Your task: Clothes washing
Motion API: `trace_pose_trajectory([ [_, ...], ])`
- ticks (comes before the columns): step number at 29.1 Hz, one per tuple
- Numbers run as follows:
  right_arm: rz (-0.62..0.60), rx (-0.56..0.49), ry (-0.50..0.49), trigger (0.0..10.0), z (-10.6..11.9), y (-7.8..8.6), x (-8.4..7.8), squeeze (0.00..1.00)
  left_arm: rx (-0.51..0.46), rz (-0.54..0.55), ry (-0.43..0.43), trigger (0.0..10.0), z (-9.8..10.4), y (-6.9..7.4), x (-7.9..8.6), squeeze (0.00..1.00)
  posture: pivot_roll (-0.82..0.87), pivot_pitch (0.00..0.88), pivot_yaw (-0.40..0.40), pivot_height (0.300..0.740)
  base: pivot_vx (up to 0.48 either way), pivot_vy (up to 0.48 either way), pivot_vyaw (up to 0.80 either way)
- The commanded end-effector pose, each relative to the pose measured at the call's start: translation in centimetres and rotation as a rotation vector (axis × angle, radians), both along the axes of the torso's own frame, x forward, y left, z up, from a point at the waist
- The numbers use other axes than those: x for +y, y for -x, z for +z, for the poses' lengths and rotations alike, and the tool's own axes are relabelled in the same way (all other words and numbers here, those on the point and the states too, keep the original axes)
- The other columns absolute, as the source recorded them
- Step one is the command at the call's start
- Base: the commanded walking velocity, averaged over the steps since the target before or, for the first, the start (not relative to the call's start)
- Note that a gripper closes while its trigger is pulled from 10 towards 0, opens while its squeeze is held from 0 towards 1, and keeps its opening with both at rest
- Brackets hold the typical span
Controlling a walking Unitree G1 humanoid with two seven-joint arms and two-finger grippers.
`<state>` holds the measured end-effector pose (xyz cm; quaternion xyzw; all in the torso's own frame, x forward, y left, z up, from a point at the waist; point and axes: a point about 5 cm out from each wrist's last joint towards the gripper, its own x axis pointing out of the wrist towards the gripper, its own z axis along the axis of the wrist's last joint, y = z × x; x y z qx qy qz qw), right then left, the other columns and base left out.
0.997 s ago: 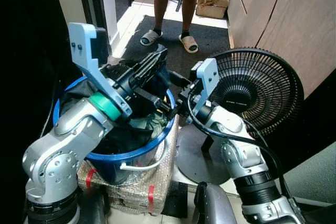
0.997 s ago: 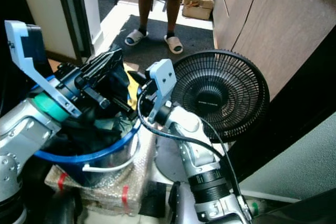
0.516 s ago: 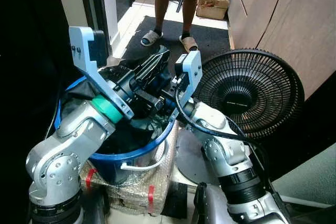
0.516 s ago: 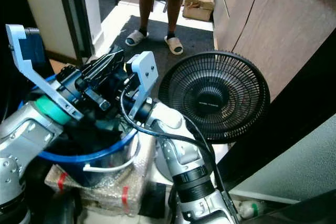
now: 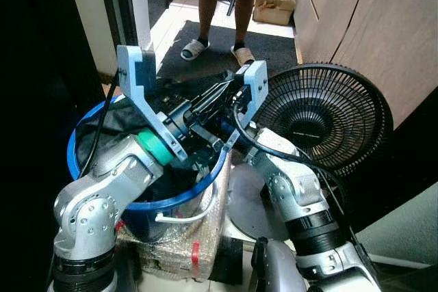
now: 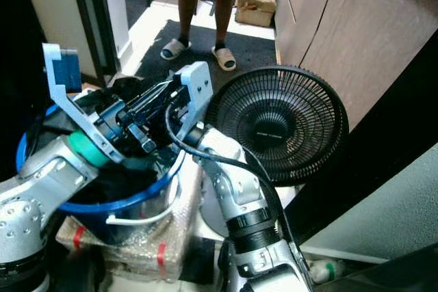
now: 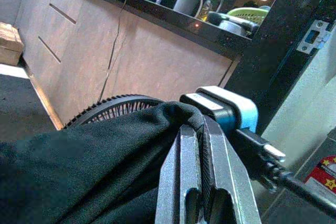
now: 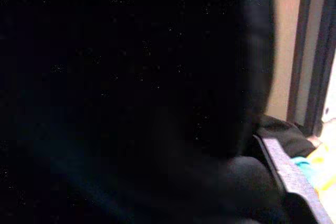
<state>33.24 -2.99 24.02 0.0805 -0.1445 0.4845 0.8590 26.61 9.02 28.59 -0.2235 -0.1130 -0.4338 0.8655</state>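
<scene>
Indoors, both arms are meeting above a blue laundry bucket (image 5: pixel 205 181) sitting on a bubble-wrapped bundle (image 5: pixel 205 234) on the floor. The left tool (image 5: pixel 217 95) is pinching dark clothing (image 7: pixel 89 166) tight between its closed fingers, over the bucket's far rim. The right tool (image 6: pixel 154 124) is pressing into that cloth; I cannot tell its grip. A black fan (image 5: pixel 328 117) is standing alongside, wooden cabinets (image 5: pixel 369 25) behind, a person's sandalled feet (image 5: pixel 195 49) beyond.
</scene>
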Motion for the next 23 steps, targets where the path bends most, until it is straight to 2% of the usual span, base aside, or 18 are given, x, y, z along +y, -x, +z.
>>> trace_pose_trajectory([
  [1,-0.009,0.020,0.004,0.0,-0.46,-0.15,-0.20,0.00,-0.006,-0.040,-0.010,10.0,-0.06,0.26,-0.66,0.00,0.13,0.059,-0.056,0.483,0.000,0.000,0.00],
  [23,-0.045,0.027,-0.032,0.0,-0.45,-0.33,-1.19,0.00,0.014,0.020,-0.021,10.0,-0.32,-0.47,-0.41,0.00,0.13,0.066,-0.037,0.483,0.000,0.000,0.00],
])
